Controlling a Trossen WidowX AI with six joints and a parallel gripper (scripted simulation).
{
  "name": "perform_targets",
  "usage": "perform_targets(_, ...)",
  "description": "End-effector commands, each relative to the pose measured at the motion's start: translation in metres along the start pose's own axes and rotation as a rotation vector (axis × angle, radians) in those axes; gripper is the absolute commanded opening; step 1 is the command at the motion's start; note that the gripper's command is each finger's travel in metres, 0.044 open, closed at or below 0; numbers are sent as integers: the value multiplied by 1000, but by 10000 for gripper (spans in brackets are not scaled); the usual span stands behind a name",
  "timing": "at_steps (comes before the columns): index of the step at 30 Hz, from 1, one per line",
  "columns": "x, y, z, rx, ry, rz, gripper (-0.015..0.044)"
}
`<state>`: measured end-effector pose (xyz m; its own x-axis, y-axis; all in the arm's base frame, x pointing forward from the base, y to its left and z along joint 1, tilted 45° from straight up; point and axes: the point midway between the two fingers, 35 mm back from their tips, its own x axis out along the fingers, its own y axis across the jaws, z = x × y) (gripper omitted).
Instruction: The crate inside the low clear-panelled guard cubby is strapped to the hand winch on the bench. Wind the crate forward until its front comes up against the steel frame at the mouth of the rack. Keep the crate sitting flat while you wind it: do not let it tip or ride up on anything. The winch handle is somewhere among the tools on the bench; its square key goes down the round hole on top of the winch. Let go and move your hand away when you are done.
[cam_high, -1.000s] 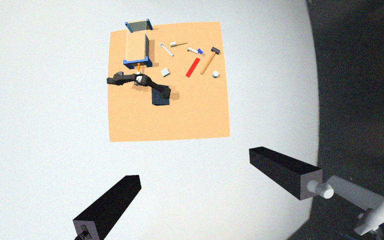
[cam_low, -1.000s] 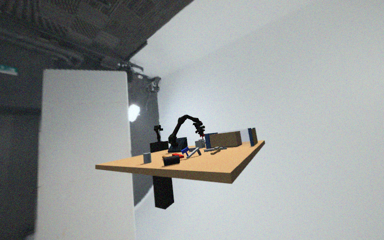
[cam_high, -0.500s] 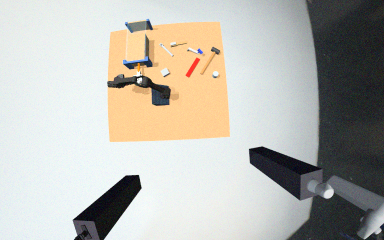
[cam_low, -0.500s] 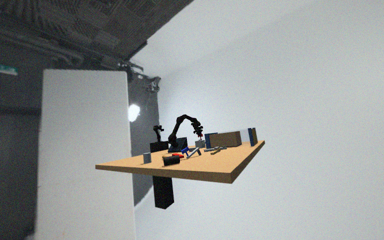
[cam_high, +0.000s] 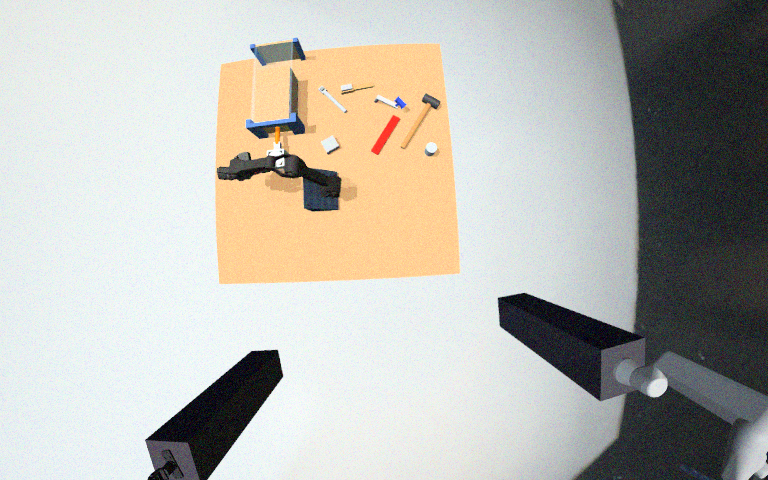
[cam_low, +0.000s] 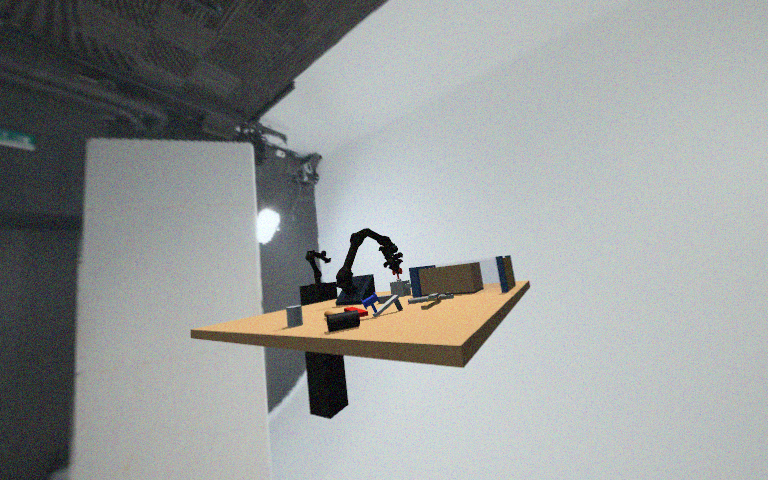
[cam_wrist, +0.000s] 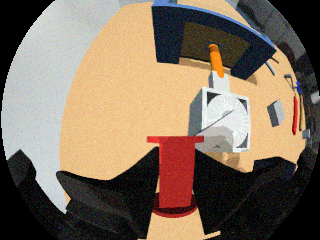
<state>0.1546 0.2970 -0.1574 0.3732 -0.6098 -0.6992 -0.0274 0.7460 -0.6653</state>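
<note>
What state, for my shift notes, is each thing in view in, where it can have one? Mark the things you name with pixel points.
Gripper (cam_low: 398, 269) (cam_wrist: 172, 151): shut on the red grip
Red grip (cam_low: 398, 274) (cam_wrist: 176, 175): held
Crate (cam_high: 271, 93) (cam_low: 450, 279): flat, in the cubby
Strap (cam_high: 277, 134) (cam_wrist: 216, 62): runs out from the cubby to the winch
Winch (cam_high: 275, 152) (cam_low: 399, 288) (cam_wrist: 227, 117): strapped; whether keyed, cannot tell
Mallet (cam_high: 430, 101) (cam_low: 343, 320): lying down
White cylinder (cam_high: 431, 148) (cam_low: 293, 316): upright
</note>
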Motion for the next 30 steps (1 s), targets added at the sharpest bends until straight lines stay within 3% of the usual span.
perform_targets(1,-2,-7,-14,-18,15,-16,0)
perform_targets(29,-14,-31,-31,-6,9,3,0)
perform_targets(30,-15,-31,-31,-5,9,3,26)
